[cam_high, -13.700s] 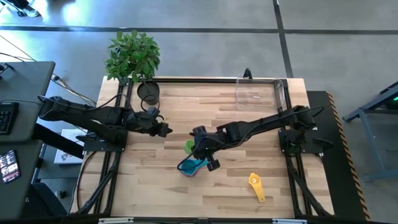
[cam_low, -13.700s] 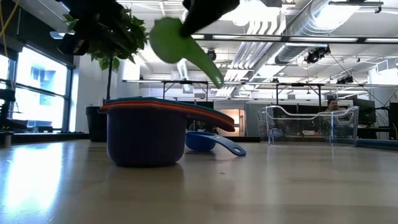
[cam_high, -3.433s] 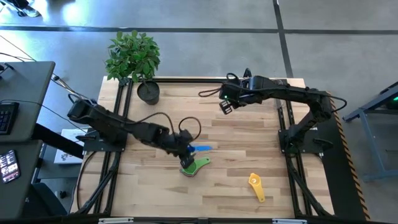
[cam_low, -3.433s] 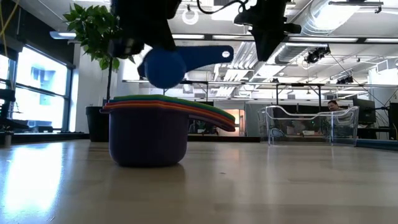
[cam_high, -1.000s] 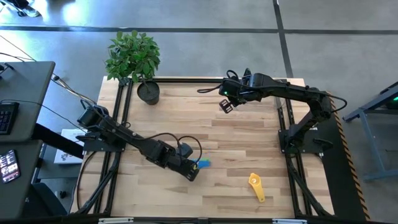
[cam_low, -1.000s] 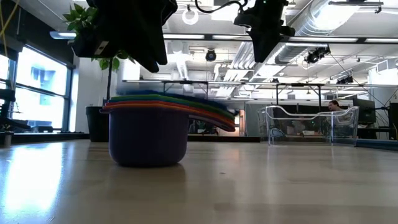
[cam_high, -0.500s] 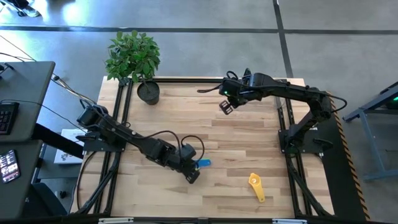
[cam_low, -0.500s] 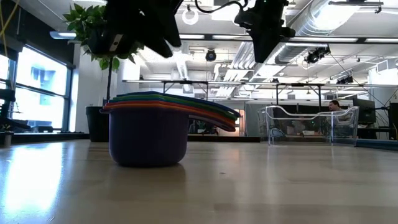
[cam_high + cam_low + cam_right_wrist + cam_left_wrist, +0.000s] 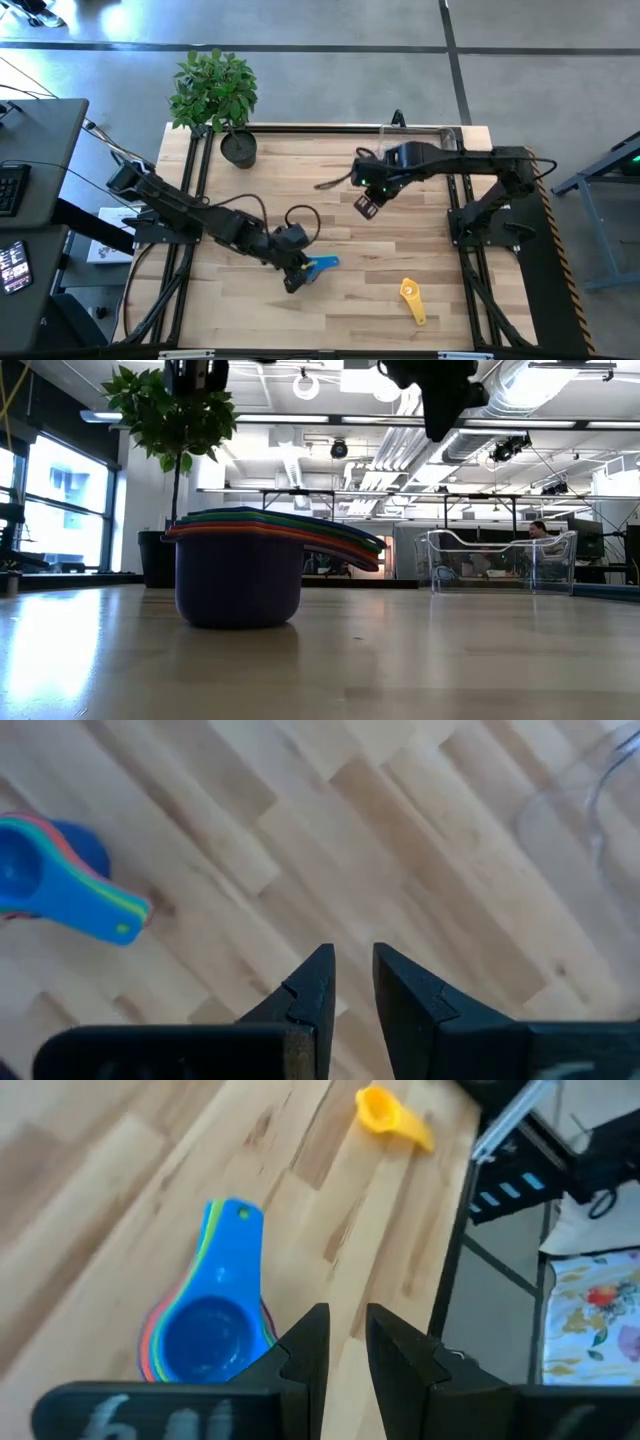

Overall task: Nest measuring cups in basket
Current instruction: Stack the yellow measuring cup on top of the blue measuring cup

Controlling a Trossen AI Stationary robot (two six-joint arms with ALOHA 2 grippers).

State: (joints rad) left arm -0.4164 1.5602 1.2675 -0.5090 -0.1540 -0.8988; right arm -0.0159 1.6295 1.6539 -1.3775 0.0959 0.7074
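Just below the middle of the high view sits my stack of measuring cups (image 9: 318, 266), blue on top, its handle pointing toward the frame's right; my left gripper (image 9: 291, 283) hangs just at its lower-left edge with the fingers narrow and nothing between them. In the left wrist view the blue cup (image 9: 210, 1330) lies nested over the green, orange and purple ones, handles fanned together. I judge these thin moulded plastic: light, stiff and fairly slick, so a pinch on a rounded bowl wall could slip off. The fanned handles look like the better hold, flat and easy to clamp, though lifting the stack by them might let the lower cups sag or slide apart. The yellow cup (image 9: 411, 301) lies alone toward the lower right of the high view, well apart from the stack; its handle is the obvious place to take it.

My right gripper (image 9: 366, 205) hovers right of centre in the upper half, fingers narrow and empty. The clear basket (image 9: 424, 146) stands at the table's upper right, partly under that arm, with no cup in it that I can see.

The table (image 9: 380, 320) is pale wood planking, smooth and level. A potted plant (image 9: 214, 95) stands at its upper left corner. The low view shows an open workshop with ceiling ducts behind
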